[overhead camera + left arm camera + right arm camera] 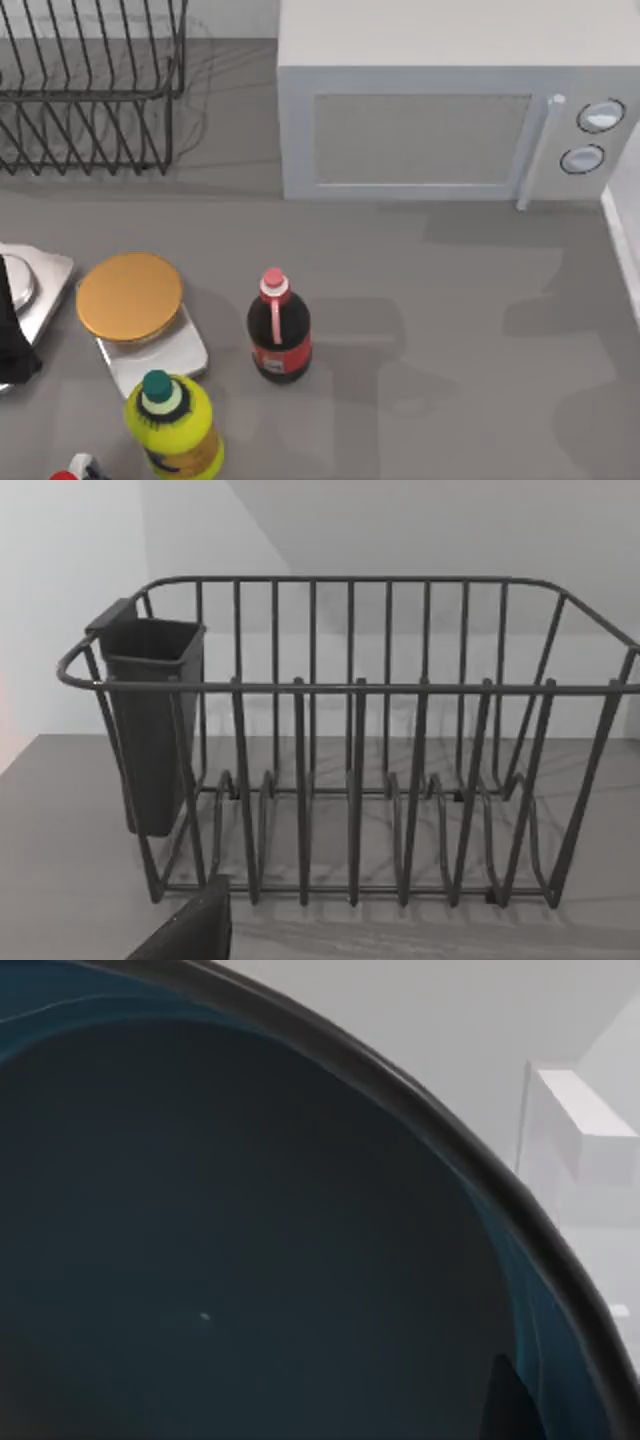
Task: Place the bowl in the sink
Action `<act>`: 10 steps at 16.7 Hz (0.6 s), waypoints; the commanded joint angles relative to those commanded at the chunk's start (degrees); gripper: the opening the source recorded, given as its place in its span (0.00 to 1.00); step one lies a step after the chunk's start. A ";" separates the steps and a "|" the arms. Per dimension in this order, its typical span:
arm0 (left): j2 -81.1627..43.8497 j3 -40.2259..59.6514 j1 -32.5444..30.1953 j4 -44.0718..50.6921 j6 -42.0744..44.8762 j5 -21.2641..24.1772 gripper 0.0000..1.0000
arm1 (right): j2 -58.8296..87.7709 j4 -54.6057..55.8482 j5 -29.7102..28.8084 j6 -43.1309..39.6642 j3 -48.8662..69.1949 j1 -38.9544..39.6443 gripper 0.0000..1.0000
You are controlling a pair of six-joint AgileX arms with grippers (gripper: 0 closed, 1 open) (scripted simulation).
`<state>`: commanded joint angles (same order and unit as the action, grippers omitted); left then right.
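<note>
bowl close up at the right wrist

the bowl (250, 1240), teal-blue inside with a dark rim, sits right against the right wrist camera; i cannot tell either pincer's state; the left wrist faces a wire dish rack (350, 750) on the counter (450, 350).

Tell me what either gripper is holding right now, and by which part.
It cannot be told. The bowl sits very close before the right wrist camera, its rim curving past, but only one fingertip shows, inside it.

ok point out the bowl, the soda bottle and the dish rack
bowl (250, 1240), right wrist view, on its dark teal inside
soda bottle (279, 340), top view, on its dark body
dish rack (350, 687), left wrist view, on its front top rail
</note>
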<state>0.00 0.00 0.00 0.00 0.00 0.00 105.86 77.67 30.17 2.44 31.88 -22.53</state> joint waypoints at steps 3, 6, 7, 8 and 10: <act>0.00 0.00 0.00 0.00 0.00 0.00 1.00 | 11.99 12.29 -0.84 -0.79 -2.45 -2.15 0.00; 0.00 0.00 0.00 0.00 0.00 0.00 1.00 | 19.15 19.63 -1.67 -1.45 -3.77 -5.95 0.00; 0.00 0.00 0.00 0.00 0.00 0.00 1.00 | 20.39 20.92 -1.86 -1.56 -3.87 -7.05 0.00; 0.00 0.00 0.00 0.00 0.00 0.00 1.00 | 21.02 21.58 -1.95 -1.60 -3.86 -7.62 0.00; 0.00 0.00 0.00 0.00 0.00 0.00 1.00 | 21.13 21.70 -1.96 -1.61 -3.85 -7.72 0.00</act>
<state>0.00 0.00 0.00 0.00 0.00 0.00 126.99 99.37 28.21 0.83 28.04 -30.25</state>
